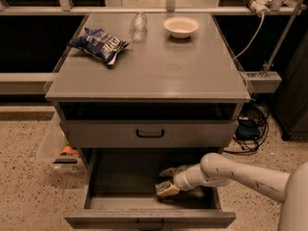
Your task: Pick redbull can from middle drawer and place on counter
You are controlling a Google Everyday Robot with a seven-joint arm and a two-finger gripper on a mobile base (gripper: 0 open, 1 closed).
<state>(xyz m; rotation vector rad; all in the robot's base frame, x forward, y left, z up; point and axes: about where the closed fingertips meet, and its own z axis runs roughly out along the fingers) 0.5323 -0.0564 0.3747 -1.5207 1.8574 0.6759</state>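
Note:
The middle drawer (pixel 96 177) is pulled open below the closed upper drawer (pixel 150 134), and its dark floor shows. My gripper (pixel 169 181) is inside the open drawer, low over the floor right of centre. My white arm (pixel 240 174) reaches in from the right. The redbull can is between the gripper's fingers on the drawer floor. The counter (pixel 159 66) is the grey top of the cabinet above.
On the counter lie a blue-and-white snack bag (pixel 98 44) at the back left, a clear plastic bottle (pixel 138 24) and a white bowl (pixel 181 26) at the back. A plastic bin (pixel 60 150) stands on the floor left of the cabinet. Cables (pixel 250 124) lie on the right.

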